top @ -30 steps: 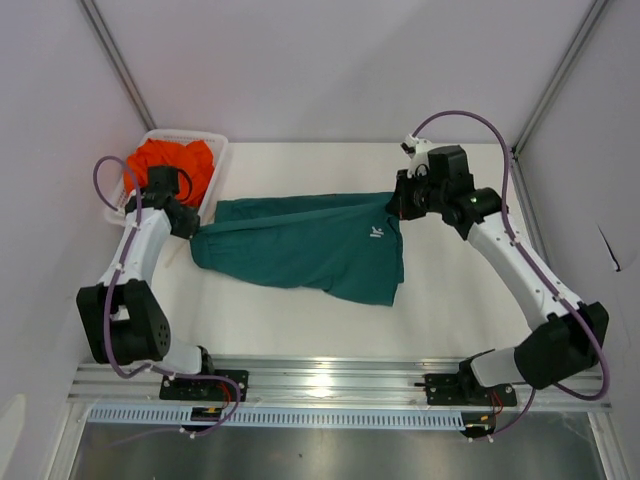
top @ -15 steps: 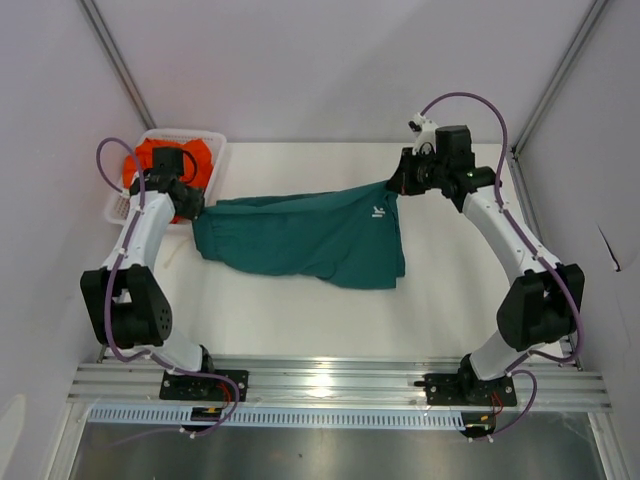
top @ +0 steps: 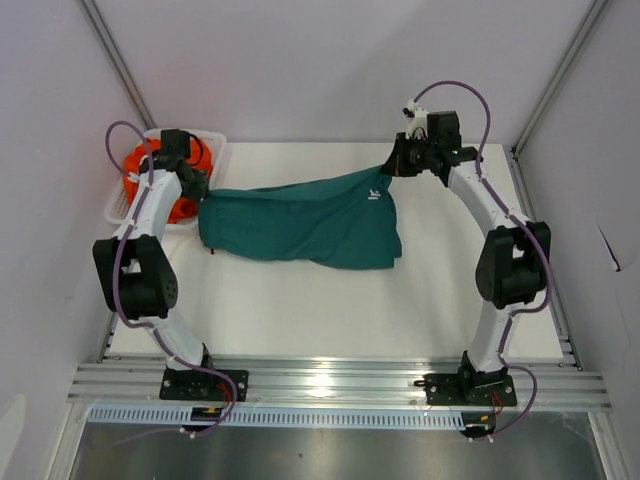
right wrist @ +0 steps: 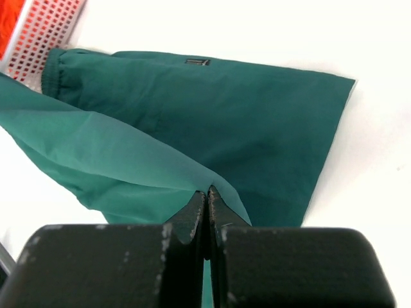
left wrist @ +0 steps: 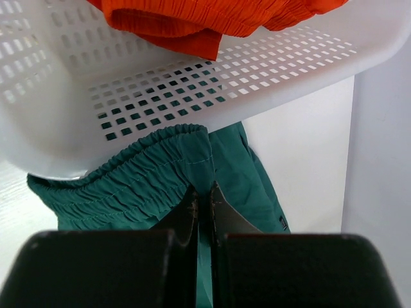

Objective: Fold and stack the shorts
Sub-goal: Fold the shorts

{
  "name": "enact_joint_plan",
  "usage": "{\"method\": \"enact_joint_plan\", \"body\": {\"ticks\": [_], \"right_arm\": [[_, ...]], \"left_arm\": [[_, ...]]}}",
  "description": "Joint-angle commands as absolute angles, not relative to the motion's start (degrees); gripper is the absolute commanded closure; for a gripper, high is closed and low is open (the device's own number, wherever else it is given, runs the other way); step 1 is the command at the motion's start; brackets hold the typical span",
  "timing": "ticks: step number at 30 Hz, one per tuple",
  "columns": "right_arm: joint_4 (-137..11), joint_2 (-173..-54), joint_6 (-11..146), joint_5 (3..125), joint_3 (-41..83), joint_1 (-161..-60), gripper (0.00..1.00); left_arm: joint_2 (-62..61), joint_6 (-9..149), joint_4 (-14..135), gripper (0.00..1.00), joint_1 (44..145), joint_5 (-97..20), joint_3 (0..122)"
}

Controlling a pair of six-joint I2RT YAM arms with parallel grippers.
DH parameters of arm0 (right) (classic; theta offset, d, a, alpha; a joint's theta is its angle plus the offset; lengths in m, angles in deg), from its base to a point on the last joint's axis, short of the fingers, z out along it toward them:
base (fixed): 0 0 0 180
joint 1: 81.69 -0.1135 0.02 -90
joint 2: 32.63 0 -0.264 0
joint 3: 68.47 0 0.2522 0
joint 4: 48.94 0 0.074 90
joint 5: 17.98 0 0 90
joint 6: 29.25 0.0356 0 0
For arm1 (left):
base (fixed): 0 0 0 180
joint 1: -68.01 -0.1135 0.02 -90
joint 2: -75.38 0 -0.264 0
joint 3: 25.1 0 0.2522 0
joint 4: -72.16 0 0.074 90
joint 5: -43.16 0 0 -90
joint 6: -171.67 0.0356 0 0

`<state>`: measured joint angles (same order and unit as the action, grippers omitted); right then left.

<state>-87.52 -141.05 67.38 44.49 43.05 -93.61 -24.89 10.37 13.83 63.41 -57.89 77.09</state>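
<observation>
Teal shorts (top: 300, 220) stretch pinched in jaws of left gripper (left wrist: 204, 194) and right gripper (right wrist: 206, 194).

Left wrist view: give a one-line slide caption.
Left tool grips waistband of teal shorts beside white basket holding orange shorts.

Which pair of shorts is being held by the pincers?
The teal shorts, pinched by the left pincer and right pincer; the orange shorts lie in the basket.

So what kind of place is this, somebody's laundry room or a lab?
Most likely a robotics lab test cell: two arms bolted to an aluminium rail, a white table boxed in by plain panels, and only staged props, teal shorts and a white basket of orange shorts.
</observation>
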Motion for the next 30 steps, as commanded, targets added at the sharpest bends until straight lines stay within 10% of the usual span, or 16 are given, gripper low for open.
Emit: {"method": "enact_joint_plan", "body": {"ticks": [1, 11, 12, 16, 30], "right_arm": [[-83.72, -144.94, 67.78, 42.14, 48.90, -93.12, 1.00], [-75.00, -164.09, 72.43, 40.55, 69.07, -91.97, 0.99], [-76.14, -168.63, 73.22, 41.34, 72.18, -91.89, 0.93], [-78.78, -176.58, 77.00, 45.63, 82.56, -91.01, 0.26], [-78.08, -152.09, 78.15, 45.47, 49.30, -88.28, 0.15]], "left_arm": [[-26.84, 7.67, 15.68, 1.00, 63.88, -59.58, 81.04], [-29.74, 6.18, 23.50, 0.96, 63.96, -60.81, 80.86], [-30.00, 6.44, 23.94, 0.90, 63.88, -60.90, 80.77], [-30.80, 7.94, 25.10, 0.01, 63.88, -60.20, 81.04], [-21.66, 18.65, 20.53, 0.01, 64.49, -62.65, 82.09]]}}
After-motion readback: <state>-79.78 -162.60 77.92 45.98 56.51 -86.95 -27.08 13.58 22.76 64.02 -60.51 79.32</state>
